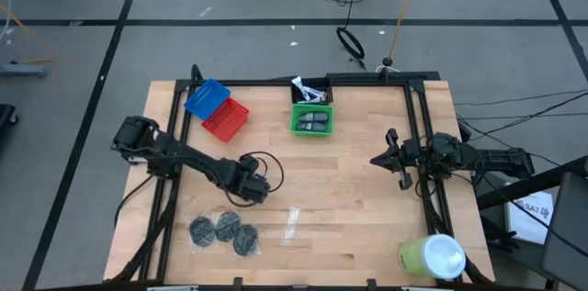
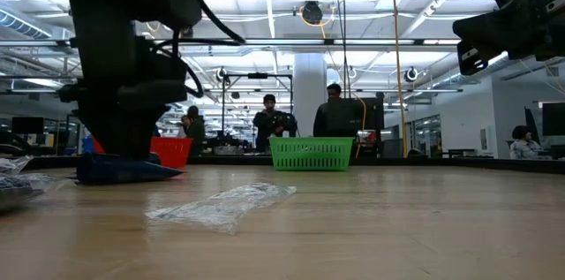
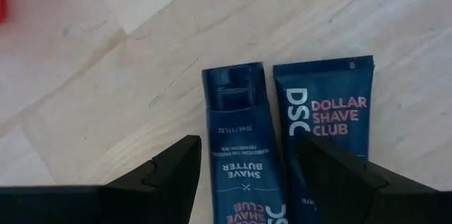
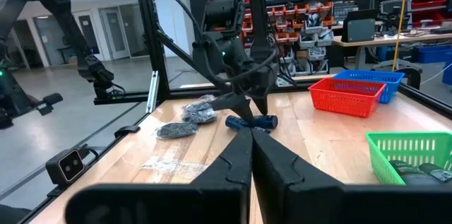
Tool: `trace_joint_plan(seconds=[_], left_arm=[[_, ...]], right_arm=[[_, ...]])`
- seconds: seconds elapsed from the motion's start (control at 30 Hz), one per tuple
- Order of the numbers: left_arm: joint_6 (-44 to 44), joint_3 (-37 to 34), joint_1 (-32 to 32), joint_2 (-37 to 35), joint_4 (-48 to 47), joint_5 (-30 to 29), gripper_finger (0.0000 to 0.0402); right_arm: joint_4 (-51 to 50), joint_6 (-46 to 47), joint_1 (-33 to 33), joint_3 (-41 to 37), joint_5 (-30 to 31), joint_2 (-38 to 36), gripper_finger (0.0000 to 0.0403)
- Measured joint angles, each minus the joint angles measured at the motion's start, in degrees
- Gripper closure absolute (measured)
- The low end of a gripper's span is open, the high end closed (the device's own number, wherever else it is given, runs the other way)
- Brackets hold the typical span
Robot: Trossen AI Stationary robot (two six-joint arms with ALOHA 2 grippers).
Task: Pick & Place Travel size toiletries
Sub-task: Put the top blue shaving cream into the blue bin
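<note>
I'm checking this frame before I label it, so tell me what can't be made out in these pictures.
- High view: the dark blue packets are hidden under the left pincer.
- Left wrist view: the packets run off the picture's edge, and the pincer's fingers cover part of them.
- High view: the pieces in the green basket are too small to identify.
- Low view: the round discs are cut off by the edge.

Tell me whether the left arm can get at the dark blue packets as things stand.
Probably yes. The left gripper hangs right over the two dark blue packets, open, its fingers straddling one. Nothing lies between them; the wood around is bare.
</note>
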Motion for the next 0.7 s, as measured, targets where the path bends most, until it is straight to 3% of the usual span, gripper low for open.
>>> trace_joint_plan(seconds=[0.7], left_arm=[[-1.89, -0.03, 0.81, 2.44, 1.23, 3.06, 0.0165]], right_arm=[[0.0, -0.01, -0.02, -0.02, 0.0, -0.02, 0.0403]])
